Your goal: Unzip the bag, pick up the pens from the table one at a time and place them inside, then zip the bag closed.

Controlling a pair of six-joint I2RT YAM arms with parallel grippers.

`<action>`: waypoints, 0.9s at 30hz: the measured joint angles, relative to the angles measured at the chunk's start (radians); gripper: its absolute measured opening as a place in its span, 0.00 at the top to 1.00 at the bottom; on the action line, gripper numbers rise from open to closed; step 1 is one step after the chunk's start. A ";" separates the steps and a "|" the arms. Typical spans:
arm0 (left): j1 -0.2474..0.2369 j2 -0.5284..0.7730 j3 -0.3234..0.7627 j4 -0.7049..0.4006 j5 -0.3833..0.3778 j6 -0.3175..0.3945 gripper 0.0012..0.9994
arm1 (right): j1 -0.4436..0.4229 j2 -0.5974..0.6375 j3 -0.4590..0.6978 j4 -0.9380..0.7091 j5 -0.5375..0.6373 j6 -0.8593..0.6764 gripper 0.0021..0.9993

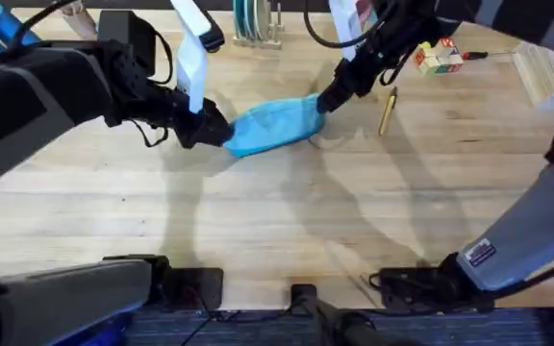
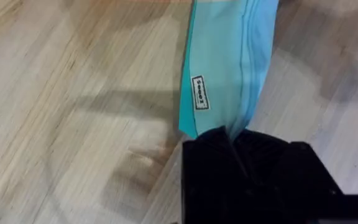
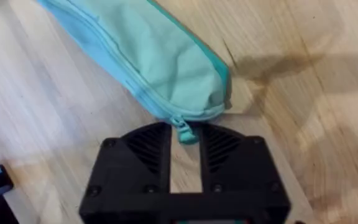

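The light blue bag is held above the table, zipper shut along its length. My left gripper is shut on the bag's left end; in the left wrist view the fabric corner runs into the closed black fingers. My right gripper is at the bag's right end. Its fingers stand slightly apart, and the zipper pull hangs in the gap between them. A yellow pen with a black end lies just right of the bag.
Coloured blocks sit at the back right beside a pale wooden piece. A rack stands at the back centre. The table's front half is bare wood.
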 joint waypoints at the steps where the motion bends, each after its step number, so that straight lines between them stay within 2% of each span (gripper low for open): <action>1: 0.000 0.000 0.000 0.000 0.000 0.000 0.96 | 0.000 0.000 0.000 0.000 0.000 0.000 0.80; 11: 0.000 0.000 0.000 -0.001 0.000 0.000 0.96 | 0.000 0.000 0.000 -0.012 0.000 0.000 0.96; 20: 0.000 0.000 0.000 -0.002 0.007 0.000 0.96 | -0.007 0.000 0.025 -0.092 0.018 0.000 0.97; 27: -0.001 0.000 0.000 -0.001 0.020 0.000 0.96 | -0.007 0.000 0.096 -0.146 0.051 -0.028 0.97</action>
